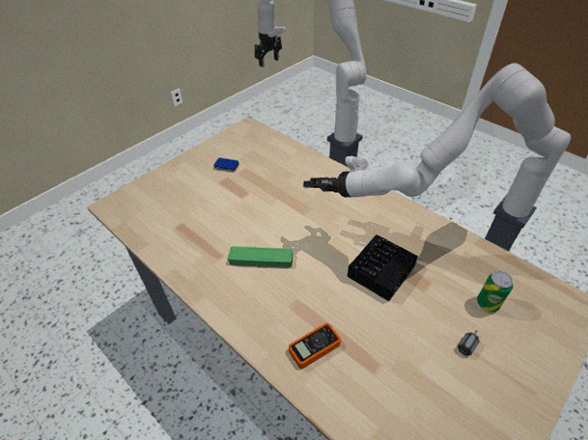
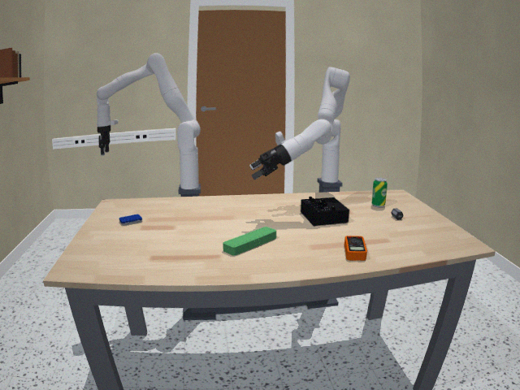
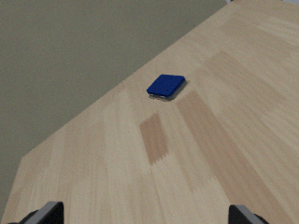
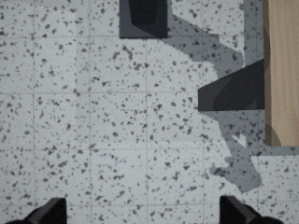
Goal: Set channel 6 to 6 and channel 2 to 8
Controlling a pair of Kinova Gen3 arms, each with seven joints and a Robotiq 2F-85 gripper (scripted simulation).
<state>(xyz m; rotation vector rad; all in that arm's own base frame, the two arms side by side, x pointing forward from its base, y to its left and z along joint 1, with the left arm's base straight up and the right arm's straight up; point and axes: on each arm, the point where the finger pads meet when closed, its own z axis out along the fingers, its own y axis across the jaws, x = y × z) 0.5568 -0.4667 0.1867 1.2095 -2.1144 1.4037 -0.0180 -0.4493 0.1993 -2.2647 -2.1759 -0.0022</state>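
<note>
The lighting desk is a black box (image 1: 398, 272) (image 2: 333, 217) on the table, with rows of small dark controls on top. Its channel numbers and fader levels are too small and dark to read. My left gripper (image 1: 306, 184) (image 2: 253, 171) (image 3: 146, 214) is open and empty, above the table beyond the desk's side, pointing toward the blue object's end. My right gripper (image 1: 269, 61) (image 2: 103, 152) (image 4: 144, 212) is open and empty, high up and pointing down, off the table and far from the desk. Only floor, a table edge and dark supports show in the right wrist view.
A green bar (image 1: 260, 256) (image 2: 250, 240), an orange multimeter (image 1: 314, 344) (image 2: 355, 248), a green can (image 1: 494, 291) (image 2: 379, 192), a small grey motor (image 1: 468, 343) (image 2: 396, 214) and a blue flat object (image 1: 226, 164) (image 2: 130, 218) (image 3: 166, 86) lie or stand on the wooden table (image 1: 149, 207) (image 2: 109, 247).
</note>
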